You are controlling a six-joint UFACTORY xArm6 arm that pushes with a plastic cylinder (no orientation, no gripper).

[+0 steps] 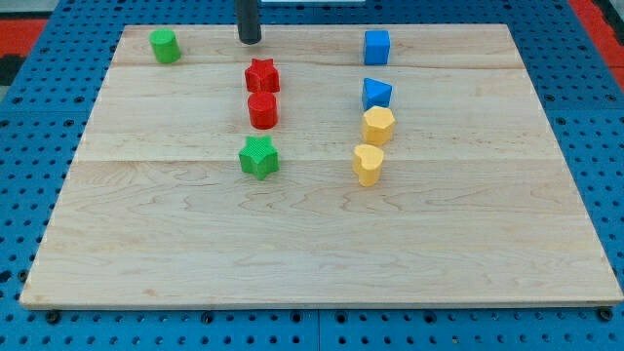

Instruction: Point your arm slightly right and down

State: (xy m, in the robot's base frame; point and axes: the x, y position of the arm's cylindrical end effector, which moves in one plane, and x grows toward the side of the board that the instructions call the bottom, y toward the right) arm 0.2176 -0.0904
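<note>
- Hand: none fitted, so nothing to call apart, together or clamped; arm ended in a dark rod, my tip (250, 41) down on the desk (312, 244) near the view's top edge, left of centre.
- Tip touched no block. Nearest was the red star (261, 75), at roughly 5 o'clock from the tip, a short gap between them.
- Red cylinder (262, 110) sat at 6 o'clock from the red star, just beside it, possibly touching; couldn't tell.
- Green star (258, 157) sat at 6 o'clock from the red cylinder, near but apart.
- Green cylinder (165, 46) was at 9 o'clock from the tip, well apart, close to the desk's top-left corner.
- Blue cube (376, 47) was at 3 o'clock from the tip, well apart.
- Second blue block (376, 94), angular, exact shape unclear, sat at 6 o'clock from the blue cube, apart from it.
- Yellow hexagonal block (378, 126) was just under that blue block, touching or nearly so.
- Yellow heart (368, 164) sat at 7 o'clock from the yellow hexagonal block, just beside it.
- Ground to the tip's right and down, about 4 o'clock, was bare wood between the red column and the blue/yellow column.
</note>
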